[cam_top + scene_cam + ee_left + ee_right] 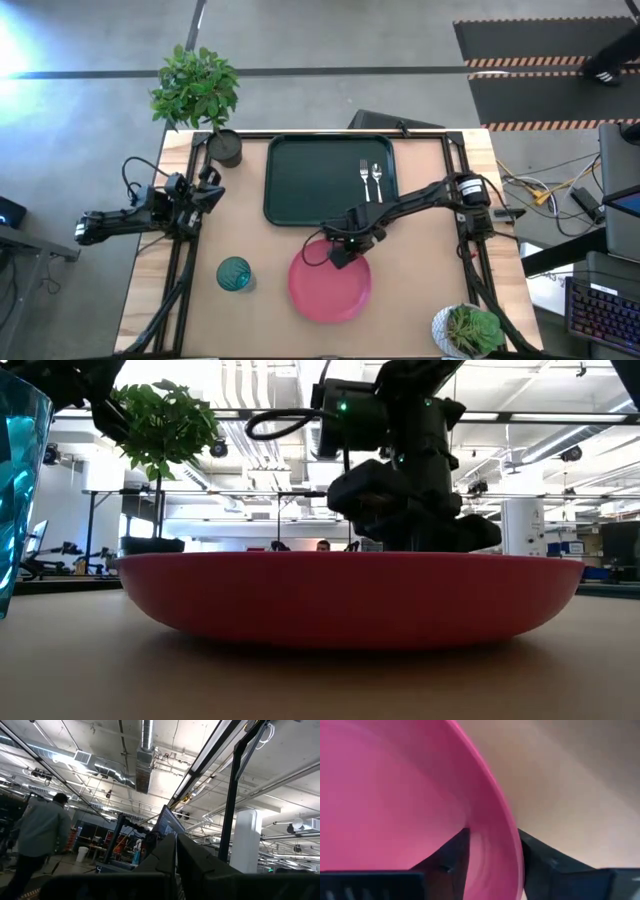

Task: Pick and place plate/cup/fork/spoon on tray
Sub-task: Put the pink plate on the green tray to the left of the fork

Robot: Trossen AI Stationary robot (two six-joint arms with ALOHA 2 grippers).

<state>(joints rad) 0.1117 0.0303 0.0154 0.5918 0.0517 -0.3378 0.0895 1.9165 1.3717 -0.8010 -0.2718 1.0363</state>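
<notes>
The pink plate (pixel 330 288) lies flat on the table, in front of the dark tray (pixel 300 185). The fork (pixel 364 180) and the spoon (pixel 377 181) lie side by side on the tray's right part. The teal cup (pixel 234 273) stands on the table to the left of the plate. My right gripper (pixel 343 254) is at the plate's far rim, closing on it. My left gripper (pixel 213 195) is shut and empty at the table's left edge, and in the left wrist view (pixel 175 865) it points up into the room. My right gripper has the plate's far rim (pixel 509 845) between its two fingers, one finger inside the plate's hollow and one outside it. The fingers come from above, slanting down from the far side. In the low view the plate (pixel 350 600) rests with its bottom on the table.
A tall plant in a dark pot (pixel 226 148) stands at the tray's far left corner. A small potted plant (pixel 468 330) stands at the table's near right corner. Bare table lies to the right of the plate and the tray.
</notes>
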